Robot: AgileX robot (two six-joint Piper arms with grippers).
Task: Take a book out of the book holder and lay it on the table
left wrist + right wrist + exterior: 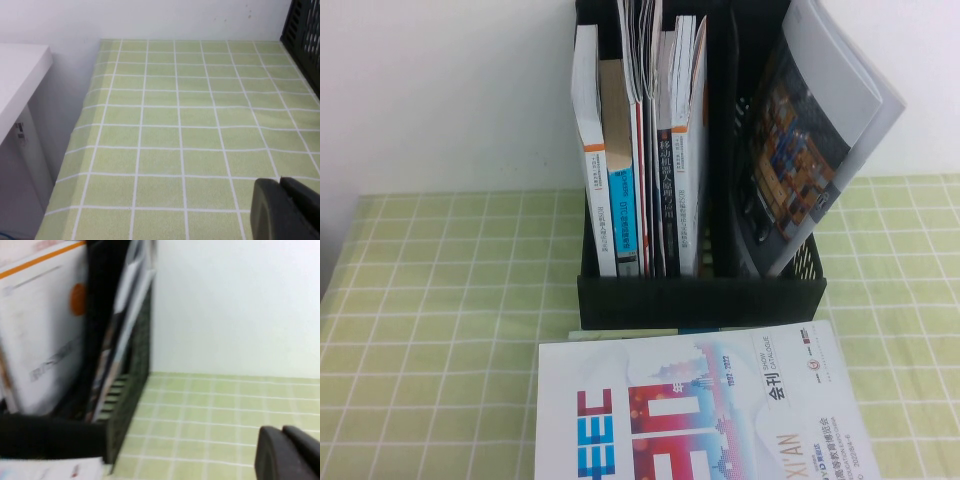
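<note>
The book (700, 410), white cover with red and blue letters and "XI'AN", lies flat on the table (440, 320) just in front of the book holder (700, 300). A corner of it shows in the right wrist view (50, 470). The black holder stands upright with several books in it, and its side shows in the right wrist view (130, 405). Neither gripper shows in the high view. My left gripper (280, 181) is shut and empty over bare cloth left of the holder. My right gripper (282, 429) is shut and empty to the right of the holder.
A grey magazine with a colourful photo cover (820, 140) leans in the holder's right compartment. Upright books (640, 150) fill the left ones. A white wall stands behind. A white desk (20, 80) lies beyond the table's left edge.
</note>
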